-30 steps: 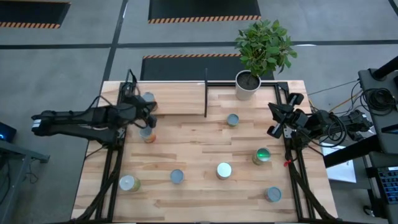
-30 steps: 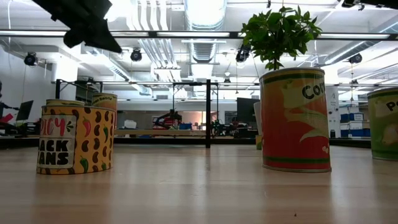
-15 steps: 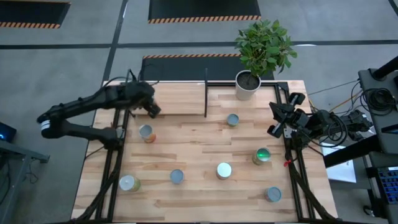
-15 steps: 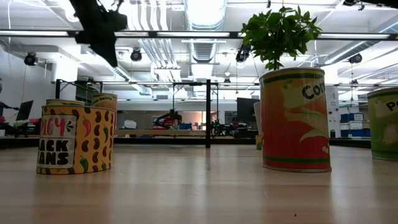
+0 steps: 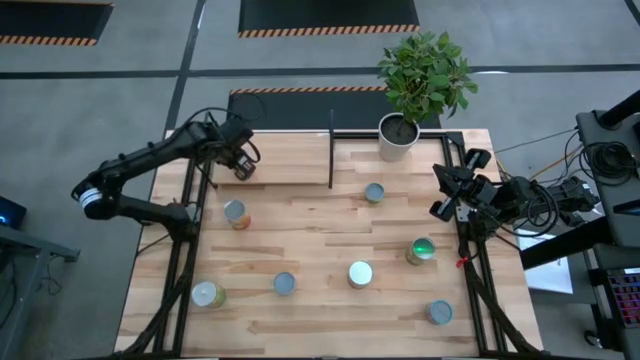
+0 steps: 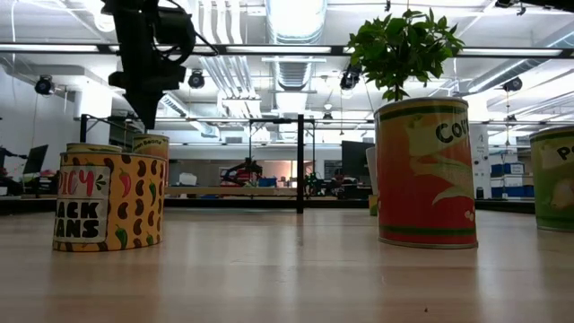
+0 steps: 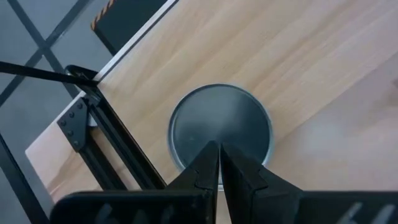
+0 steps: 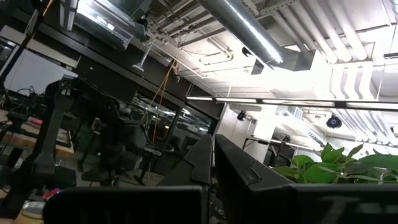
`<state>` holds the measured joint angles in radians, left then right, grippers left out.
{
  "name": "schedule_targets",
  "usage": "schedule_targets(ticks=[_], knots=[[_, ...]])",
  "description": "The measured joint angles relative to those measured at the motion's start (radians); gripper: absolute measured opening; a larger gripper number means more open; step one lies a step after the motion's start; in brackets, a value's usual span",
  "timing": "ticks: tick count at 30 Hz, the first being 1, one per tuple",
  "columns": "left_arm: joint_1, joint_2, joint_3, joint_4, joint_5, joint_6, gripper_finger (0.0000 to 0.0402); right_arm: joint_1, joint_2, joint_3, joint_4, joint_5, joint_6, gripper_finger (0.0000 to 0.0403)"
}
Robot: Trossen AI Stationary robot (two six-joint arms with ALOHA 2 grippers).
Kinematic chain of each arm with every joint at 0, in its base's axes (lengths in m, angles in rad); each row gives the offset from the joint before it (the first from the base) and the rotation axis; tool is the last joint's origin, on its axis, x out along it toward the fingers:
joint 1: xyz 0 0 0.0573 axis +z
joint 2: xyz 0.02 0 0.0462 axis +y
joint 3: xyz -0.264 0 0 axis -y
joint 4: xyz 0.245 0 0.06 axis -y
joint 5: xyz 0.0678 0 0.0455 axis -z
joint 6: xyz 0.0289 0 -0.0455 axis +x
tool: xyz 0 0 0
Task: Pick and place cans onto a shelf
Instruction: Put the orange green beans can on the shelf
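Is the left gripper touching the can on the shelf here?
Cannot tell. The left wrist view shows the shut left gripper directly over the can; no view shows a gap or contact.

The can point(image 7: 221, 127) right under the closed left gripper point(image 7: 217, 163) has a smooth, dull grey metal top. It sits on the shelf point(image 7: 298, 74), pale matt wood with thin black metal posts. The nearby can point(image 6: 108, 202) wears shiny printed yellow paper.
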<state>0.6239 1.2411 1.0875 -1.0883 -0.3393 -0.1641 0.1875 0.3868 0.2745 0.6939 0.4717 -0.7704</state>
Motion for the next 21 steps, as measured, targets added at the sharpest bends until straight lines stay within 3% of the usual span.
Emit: schedule_targets(ticks=[21], knots=[[0.0, 0.027, -0.044, 0.017, -0.002, -0.001, 0.0, 0.0, 0.0, 0.0, -0.001, 0.0, 0.012, 0.0009]])
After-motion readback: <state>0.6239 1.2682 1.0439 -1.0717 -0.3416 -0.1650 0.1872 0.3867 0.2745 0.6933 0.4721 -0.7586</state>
